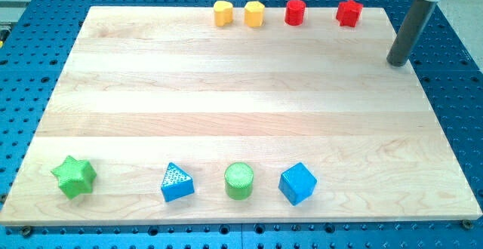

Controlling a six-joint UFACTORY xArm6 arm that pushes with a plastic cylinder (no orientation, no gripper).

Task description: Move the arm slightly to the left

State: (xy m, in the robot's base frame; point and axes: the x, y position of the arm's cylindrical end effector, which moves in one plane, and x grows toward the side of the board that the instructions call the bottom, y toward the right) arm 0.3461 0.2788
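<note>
Your tip (397,63) bare, holding nothing, at wooden board's (226,90) right edge; red star block (349,13) lies up-left of tip; leftward path clear.

Wooden board (241,90), yellow blocks (223,13) (254,13), red blocks (294,12) (349,13), green star (74,176), blue triangle (176,182), green cylinder (239,180), blue cube (297,183)

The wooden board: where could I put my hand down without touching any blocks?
The broad middle band is bare, bordered above by the yellow blocks, red cylinder and red star, below by the green star through blue cube. My tip occupies the view's upper right.
</note>
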